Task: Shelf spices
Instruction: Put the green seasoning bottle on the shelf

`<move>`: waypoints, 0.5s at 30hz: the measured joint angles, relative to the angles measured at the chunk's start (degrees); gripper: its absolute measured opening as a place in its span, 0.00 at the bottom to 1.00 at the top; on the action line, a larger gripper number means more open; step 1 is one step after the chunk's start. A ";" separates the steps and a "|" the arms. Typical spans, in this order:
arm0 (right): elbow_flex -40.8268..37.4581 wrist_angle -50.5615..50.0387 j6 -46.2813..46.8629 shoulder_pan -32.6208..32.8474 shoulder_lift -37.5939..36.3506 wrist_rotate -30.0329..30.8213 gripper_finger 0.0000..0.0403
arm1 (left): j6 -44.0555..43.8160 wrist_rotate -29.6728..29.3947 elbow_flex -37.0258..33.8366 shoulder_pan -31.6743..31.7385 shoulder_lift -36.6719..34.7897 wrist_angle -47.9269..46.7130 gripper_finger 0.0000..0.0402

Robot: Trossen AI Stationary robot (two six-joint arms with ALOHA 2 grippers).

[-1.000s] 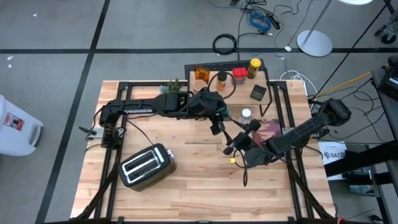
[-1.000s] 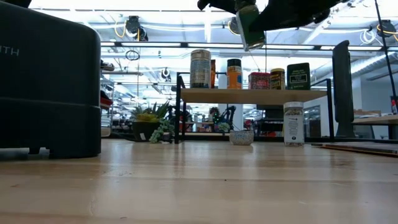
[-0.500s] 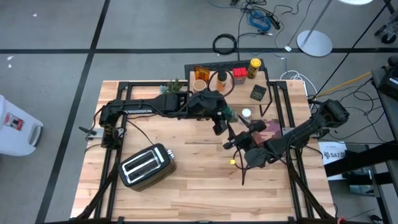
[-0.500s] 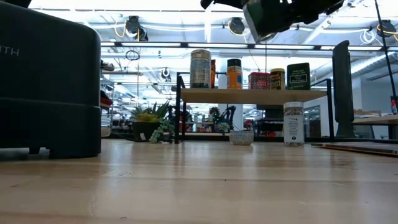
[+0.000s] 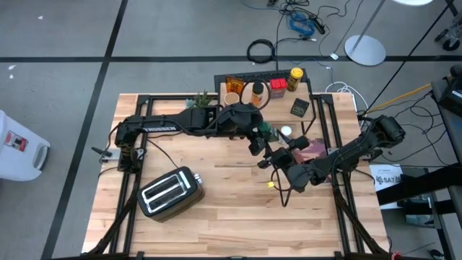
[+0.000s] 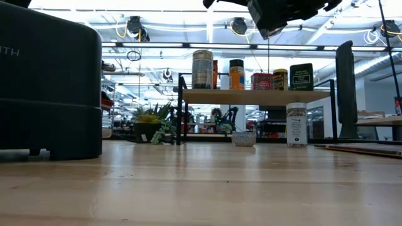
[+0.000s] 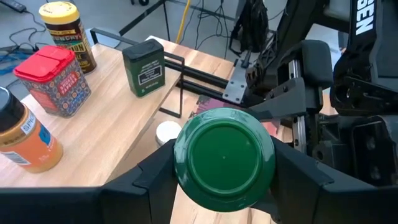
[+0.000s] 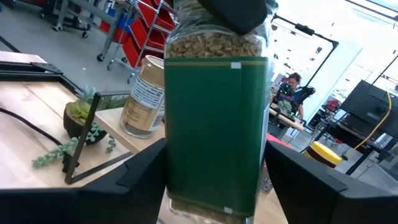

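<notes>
**Q:** Over the table (image 5: 216,217), reading from left to right, what has changed?

**A:** The toaster (image 5: 170,191) at front left and the potted plant (image 5: 202,99) at the back are unmoved. The left tool (image 5: 261,137) has carried the green-lidded jar (image 5: 268,133) a little to the right and closer to the shelf (image 6: 251,96). In the low view the jar (image 6: 271,15) now hangs higher and further right than a second ago, well above the table. The right tool (image 5: 278,157) has edged in towards the jar from the front.

**Q:** How do the arms stand?

**A:** The left arm stretches from its base at the table's left edge almost straight across to the centre. Its tool is closed on the jar's green lid (image 7: 224,155), with one finger (image 7: 152,177) at each side. The right arm slants in from the right edge and its tool sits just beside the jar's body (image 8: 214,124). Whether that tool grips the jar or only flanks it cannot be told.

**Q:** And the other spices?

**A:** A tall tin (image 6: 202,69), an orange bottle (image 6: 236,74), a red tin (image 6: 261,81), a yellow jar (image 6: 280,79) and a dark green tin (image 6: 301,76) stand on the shelf. A white-lidded jar (image 6: 296,124) stands on the table beside the shelf's right end.
</notes>
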 joint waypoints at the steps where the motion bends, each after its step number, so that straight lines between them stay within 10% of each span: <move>1: 0.00 0.57 -0.71 -0.04 0.00 0.00 0.62 | -0.33 0.18 0.00 0.00 0.00 -0.05 0.52; 15: -0.07 6.25 -8.22 1.04 0.00 0.42 0.48 | -0.25 2.39 0.09 -0.11 -0.13 -1.06 0.56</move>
